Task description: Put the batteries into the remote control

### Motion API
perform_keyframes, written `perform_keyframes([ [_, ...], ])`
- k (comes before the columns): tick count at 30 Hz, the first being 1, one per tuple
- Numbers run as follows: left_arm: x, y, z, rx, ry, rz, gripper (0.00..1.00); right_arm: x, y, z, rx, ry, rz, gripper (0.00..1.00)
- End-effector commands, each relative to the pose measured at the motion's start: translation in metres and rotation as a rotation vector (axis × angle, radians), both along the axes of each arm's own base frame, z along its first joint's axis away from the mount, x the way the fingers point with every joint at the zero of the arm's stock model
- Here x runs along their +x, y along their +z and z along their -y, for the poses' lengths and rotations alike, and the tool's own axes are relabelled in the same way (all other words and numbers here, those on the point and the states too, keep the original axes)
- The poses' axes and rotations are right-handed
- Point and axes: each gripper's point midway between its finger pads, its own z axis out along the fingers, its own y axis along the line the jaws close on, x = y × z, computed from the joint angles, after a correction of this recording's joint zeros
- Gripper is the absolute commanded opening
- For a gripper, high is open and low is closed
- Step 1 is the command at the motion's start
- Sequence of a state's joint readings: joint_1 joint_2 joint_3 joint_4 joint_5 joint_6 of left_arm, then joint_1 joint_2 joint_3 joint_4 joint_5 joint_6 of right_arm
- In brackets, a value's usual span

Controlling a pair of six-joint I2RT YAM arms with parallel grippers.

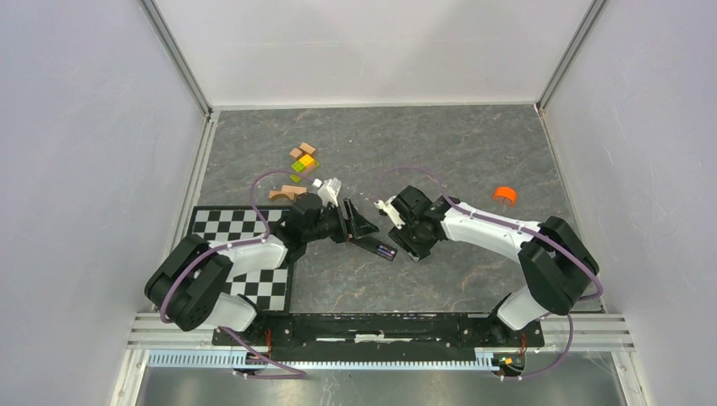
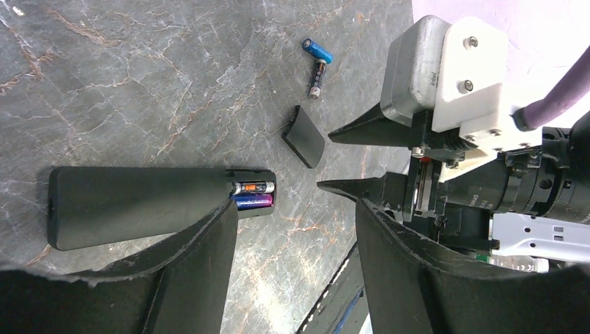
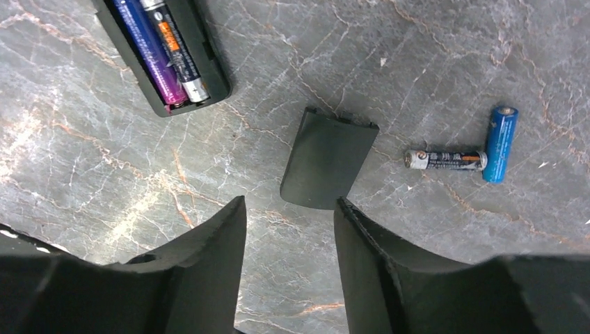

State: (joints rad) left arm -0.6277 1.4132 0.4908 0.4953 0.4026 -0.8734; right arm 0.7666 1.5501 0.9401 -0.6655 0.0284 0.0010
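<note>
The remote control (image 2: 139,205) is a long black bar lying back-up with its end compartment uncovered. A purple battery (image 2: 252,202) and a black-and-orange battery (image 2: 252,187) lie side by side in the compartment. The black cover (image 3: 325,158) lies flat on the table just beyond my right gripper (image 3: 290,205), which is open and empty. Farther on, a blue battery (image 3: 501,142) and a black battery (image 3: 445,160) lie loose, touching end to side. My left gripper (image 2: 298,209) is open over bare table beside the compartment, nothing between its fingers.
An orange round cap (image 1: 506,194) sits at the right rear. Small wooden and coloured blocks (image 1: 300,161) lie behind the left arm. A checkerboard mat (image 1: 228,224) lies under the left arm. Both grippers are near the table's centre, tips clearly apart. White walls enclose the table.
</note>
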Motion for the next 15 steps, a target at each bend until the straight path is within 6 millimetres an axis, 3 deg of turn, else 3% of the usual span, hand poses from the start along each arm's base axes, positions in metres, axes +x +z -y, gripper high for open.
perform_keyframes([
  [1, 0.008, 0.016, 0.008, -0.039, -0.022, 0.058, 0.68, 0.009, 0.004, 0.004, 0.000, -0.083, 0.055, 0.59],
  [4, 0.010, 0.018, 0.010, -0.045, -0.027, 0.063, 0.68, 0.011, 0.000, 0.011, -0.016, -0.144, 0.067, 0.68],
  [7, 0.012, 0.020, 0.013, -0.049, -0.032, 0.066, 0.68, 0.011, -0.004, 0.011, 0.007, -0.175, 0.081, 0.70],
  [15, 0.014, 0.022, 0.015, -0.053, -0.035, 0.069, 0.68, 0.013, -0.018, 0.011, 0.083, -0.254, 0.128, 0.63],
])
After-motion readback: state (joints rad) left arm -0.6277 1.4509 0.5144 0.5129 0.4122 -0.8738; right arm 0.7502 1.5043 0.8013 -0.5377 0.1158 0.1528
